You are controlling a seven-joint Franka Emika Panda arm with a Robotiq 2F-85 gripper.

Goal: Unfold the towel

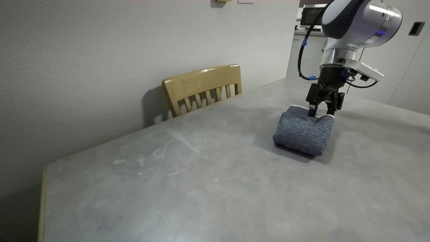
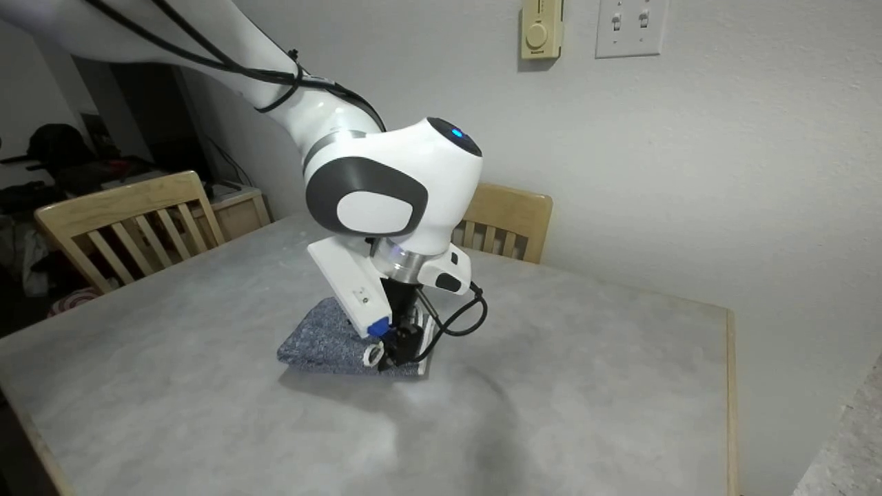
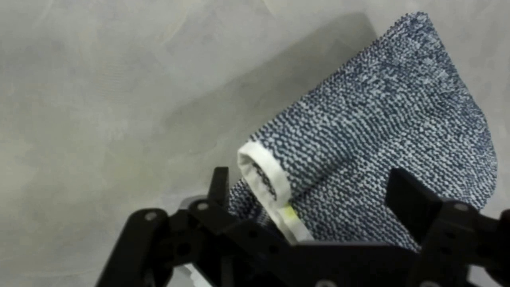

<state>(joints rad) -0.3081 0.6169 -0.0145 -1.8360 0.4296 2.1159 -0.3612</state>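
Note:
The blue-grey towel (image 1: 304, 132) lies folded on the grey table (image 1: 168, 188), and it also shows in an exterior view (image 2: 320, 344), partly hidden by the arm. In the wrist view the towel (image 3: 382, 131) has a fold curled over, its white trim forming a loop with a small yellow mark beside it. My gripper (image 3: 308, 170) is open, its fingers wide apart. One finger is just beyond the trimmed edge and the other is over the towel. In both exterior views the gripper (image 1: 321, 115) (image 2: 396, 351) points down at the trimmed edge. Fingertip contact cannot be told.
A wooden chair (image 1: 203, 75) (image 2: 513, 213) stands against the table by the wall, and it also shows behind the arm. Another chair (image 2: 131, 213) stands at a further side of the table. The table's wooden edge (image 2: 730, 399) shows near the wall.

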